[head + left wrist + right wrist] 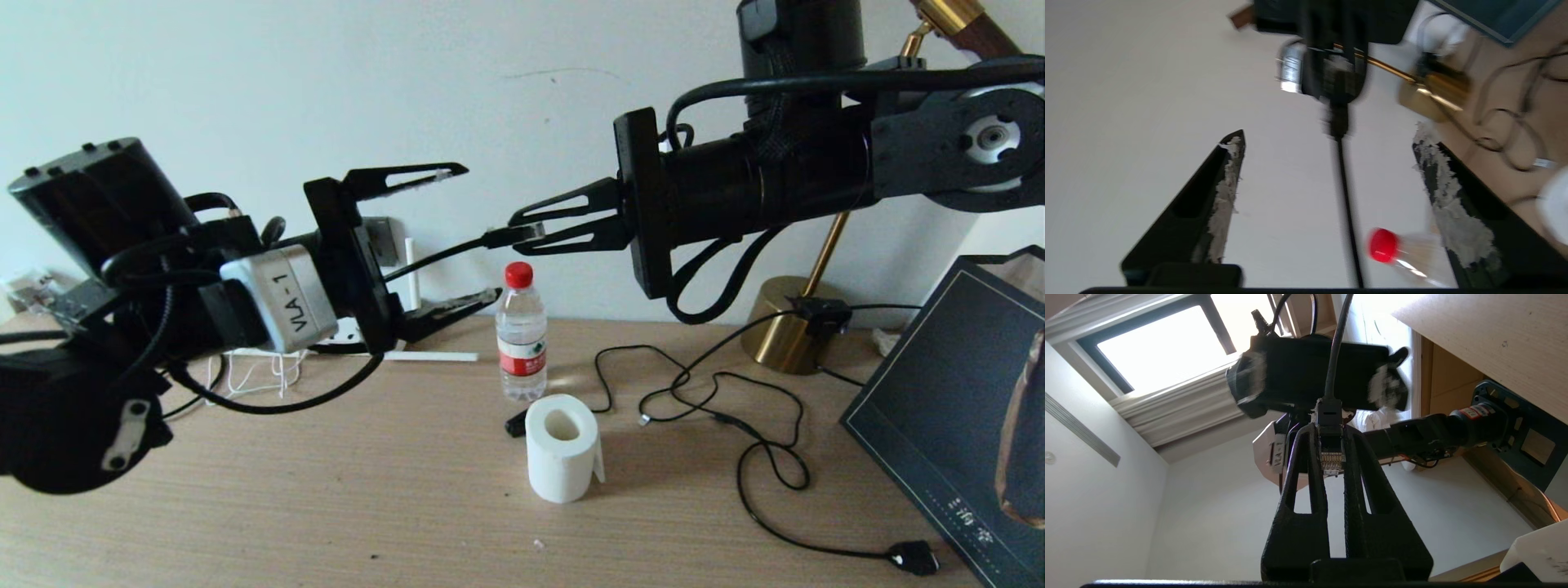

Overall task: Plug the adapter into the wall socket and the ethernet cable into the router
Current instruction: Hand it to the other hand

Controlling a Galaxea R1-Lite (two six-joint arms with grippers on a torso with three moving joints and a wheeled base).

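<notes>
The left gripper [457, 241] hangs above the desk [326, 490] with its jaws spread wide and empty, the ethernet cable [441, 251] running free between them toward the wall. Behind that arm, the router [412, 282] shows only as a slim white antenna and a strip of white edge; its ports are hidden, as is most of the wall socket [382, 241], a dark plate glimpsed just beside the arm. The adapter cannot be made out. At centre, a water bottle [522, 331] and a paper roll [562, 447] stand on the desk. To the right, the right gripper [522, 233] is clamped narrow on the cable's clear-tipped plug [1330, 455], held level in mid-air. Seating it well likely calls for a firm pinch, contacts squared to a port, and enough slack that the cable does not drag.
</notes>
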